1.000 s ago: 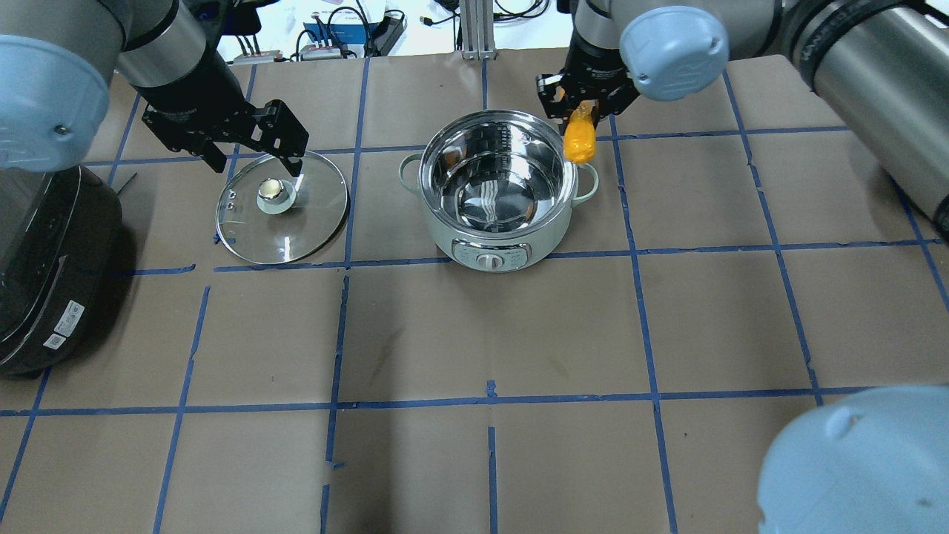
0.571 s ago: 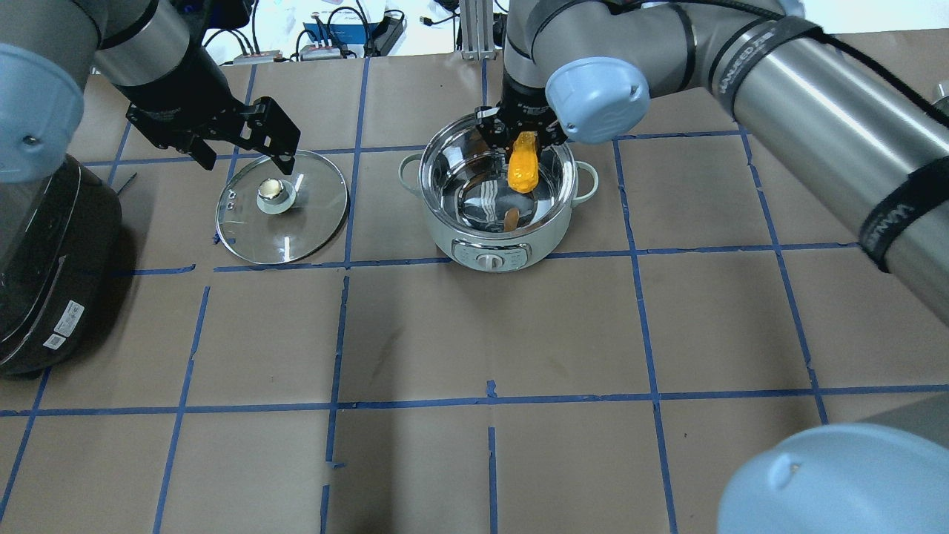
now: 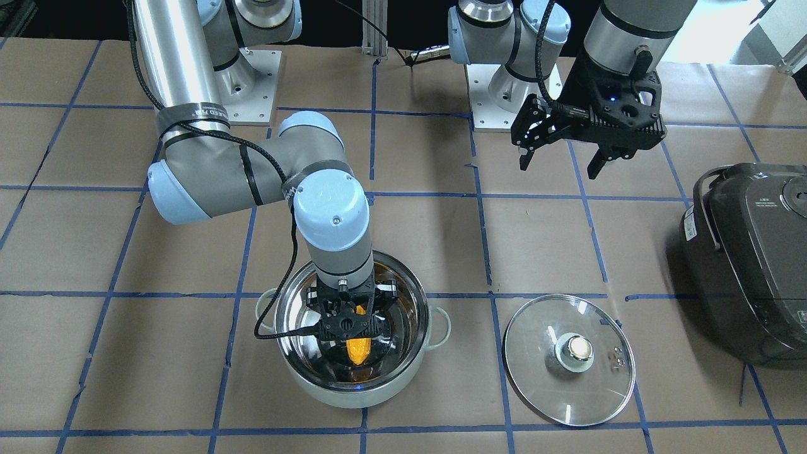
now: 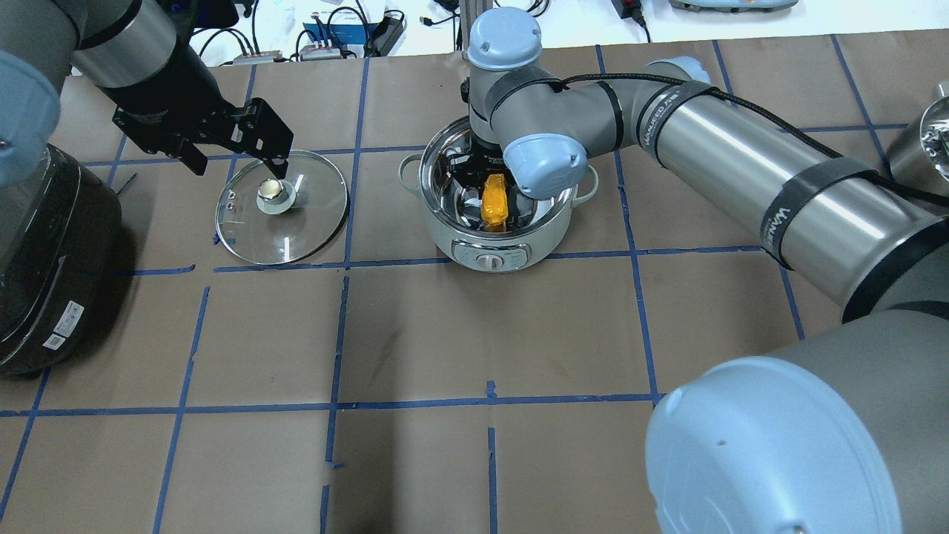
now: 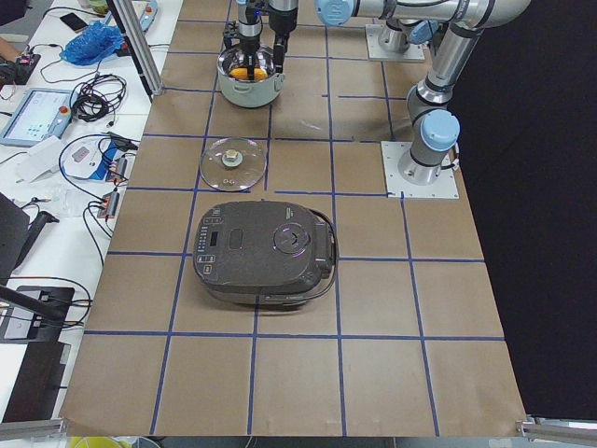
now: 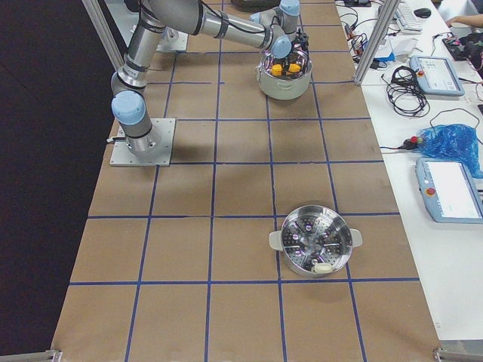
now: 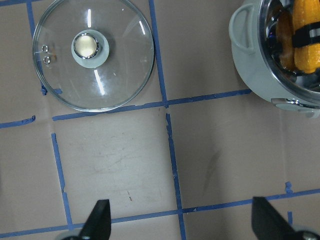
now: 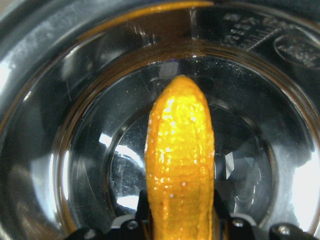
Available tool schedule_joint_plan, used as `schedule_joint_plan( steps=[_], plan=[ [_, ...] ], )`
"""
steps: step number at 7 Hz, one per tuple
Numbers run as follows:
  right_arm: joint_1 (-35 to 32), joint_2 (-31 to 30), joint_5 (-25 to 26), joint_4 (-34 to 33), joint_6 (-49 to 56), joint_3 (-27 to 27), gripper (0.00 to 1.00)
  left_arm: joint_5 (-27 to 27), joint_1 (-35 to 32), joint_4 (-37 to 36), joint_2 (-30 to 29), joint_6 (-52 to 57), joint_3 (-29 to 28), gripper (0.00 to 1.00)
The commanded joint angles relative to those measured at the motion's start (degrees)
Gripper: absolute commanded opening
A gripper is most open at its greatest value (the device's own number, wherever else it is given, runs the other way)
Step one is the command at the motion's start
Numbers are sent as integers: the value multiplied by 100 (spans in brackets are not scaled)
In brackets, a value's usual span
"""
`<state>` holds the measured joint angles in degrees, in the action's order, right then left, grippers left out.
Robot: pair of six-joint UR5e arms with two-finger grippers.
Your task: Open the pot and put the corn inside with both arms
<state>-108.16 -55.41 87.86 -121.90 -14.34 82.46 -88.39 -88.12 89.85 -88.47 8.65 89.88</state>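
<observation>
The mint-green pot (image 4: 445, 241) stands open in the table's far middle, but in the near middle in the front-facing view (image 3: 353, 394). My right gripper (image 4: 489, 185) reaches down inside it, shut on the yellow-orange corn (image 4: 494, 204). The corn hangs tip down just above the shiny bottom in the right wrist view (image 8: 182, 165) and shows in the front-facing view (image 3: 359, 349). The glass lid (image 4: 282, 222) lies flat on the table left of the pot. My left gripper (image 4: 239, 167) is open and empty, above the lid's far edge.
A large dark rice cooker (image 4: 44, 245) stands at the table's left edge. A steel steamer basket (image 6: 315, 241) sits far off on the right side. Cables and boxes lie beyond the table's far edge.
My right arm has carried the corn from beyond the pot's right handle over the rim and down into the pot. My left gripper has drifted slightly left, away from the lid knob.
</observation>
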Motion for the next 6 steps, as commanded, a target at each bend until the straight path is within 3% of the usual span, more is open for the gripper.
schedule_joint_plan(
  steps=[1,3,5,6],
  plan=[
    [14,-31,3,17,19,-27,95,6,14,85,-4,13,-15,100],
    [145,-642,-67,550,11,-115,96,-214,145,85,-56,40,-50,100],
    [696,-1599,-23,1734,124,-81,95,-240,172,76,-48,5,-41,100],
    [1100,-2092,-6,2654,412,-124,89,-241,172,76,-48,-4,-32,100]
  ],
)
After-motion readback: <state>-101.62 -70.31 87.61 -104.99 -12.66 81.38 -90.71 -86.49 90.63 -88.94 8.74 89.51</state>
